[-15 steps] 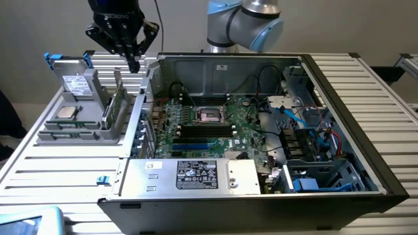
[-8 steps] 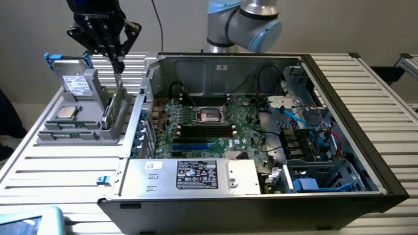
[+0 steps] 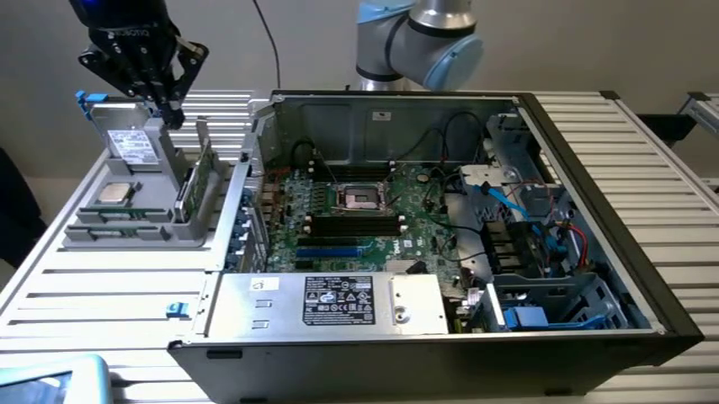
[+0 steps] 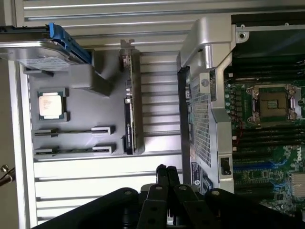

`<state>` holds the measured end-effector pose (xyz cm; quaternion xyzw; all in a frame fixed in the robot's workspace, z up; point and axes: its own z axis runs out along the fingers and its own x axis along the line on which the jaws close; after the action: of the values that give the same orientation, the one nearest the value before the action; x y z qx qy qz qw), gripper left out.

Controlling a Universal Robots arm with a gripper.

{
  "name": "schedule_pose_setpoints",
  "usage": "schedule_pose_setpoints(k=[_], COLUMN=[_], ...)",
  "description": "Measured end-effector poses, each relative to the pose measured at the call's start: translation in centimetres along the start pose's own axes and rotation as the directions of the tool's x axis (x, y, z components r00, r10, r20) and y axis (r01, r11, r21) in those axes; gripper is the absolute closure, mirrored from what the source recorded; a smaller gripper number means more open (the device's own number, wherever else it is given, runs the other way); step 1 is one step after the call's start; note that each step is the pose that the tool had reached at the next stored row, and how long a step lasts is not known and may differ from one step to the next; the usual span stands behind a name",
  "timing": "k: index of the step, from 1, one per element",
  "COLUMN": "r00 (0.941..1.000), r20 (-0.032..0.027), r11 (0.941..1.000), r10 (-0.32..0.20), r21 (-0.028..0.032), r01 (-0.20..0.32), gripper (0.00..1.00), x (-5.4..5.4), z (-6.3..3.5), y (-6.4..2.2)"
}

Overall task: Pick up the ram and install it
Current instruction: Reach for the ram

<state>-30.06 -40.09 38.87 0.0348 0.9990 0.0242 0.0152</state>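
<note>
Ram (image 3: 199, 187): stood on its long edge in a slot of the grey holder (image 3: 79, 240), at the front of the holder in the exterior view; it is not touched and not lifted.
Holder: set on the slatted table (image 3: 101, 295) outside the case, at the exterior view's left. A boxy grey drive (image 3: 135, 147) with blue tabs and a small square processor chip (image 3: 116, 194) are also carried on it.
Gripper (image 3: 171, 116): hung above the holder, over the drive, apart from the ram; nothing is held.
Fingers (image 4: 162, 174): pressed together, with no gap seen between them in the wrist view.
Case: laid open, with the motherboard (image 3: 393, 240) exposed. The black memory slots (image 3: 355, 223) are seen just beside the processor socket (image 3: 362, 198) and appear unfilled.
Step in hand: judged to be the approach for the pick-up; neither the grasp nor the installing has been done.
Next move calls for: the fingers to be spread; the gripper to be lined up over the ram's upper edge, with the jaws set across its thin faces; clearance to be kept from the drive and the holder's uprights.
</note>
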Motion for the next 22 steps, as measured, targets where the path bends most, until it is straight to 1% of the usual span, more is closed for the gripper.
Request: schedule_pose_setpoints(k=[10,22], r00=[1.0,1.0], r20=[0.0001,0.0001], r11=[1.0,1.0], r10=[0.0,0.0], r21=[0.0013,0.0015], r01=[0.0,0.0], gripper=[0.89,0.89], x=[4.6,10.0], z=[0.54,0.71], y=[-0.35,-0.71])
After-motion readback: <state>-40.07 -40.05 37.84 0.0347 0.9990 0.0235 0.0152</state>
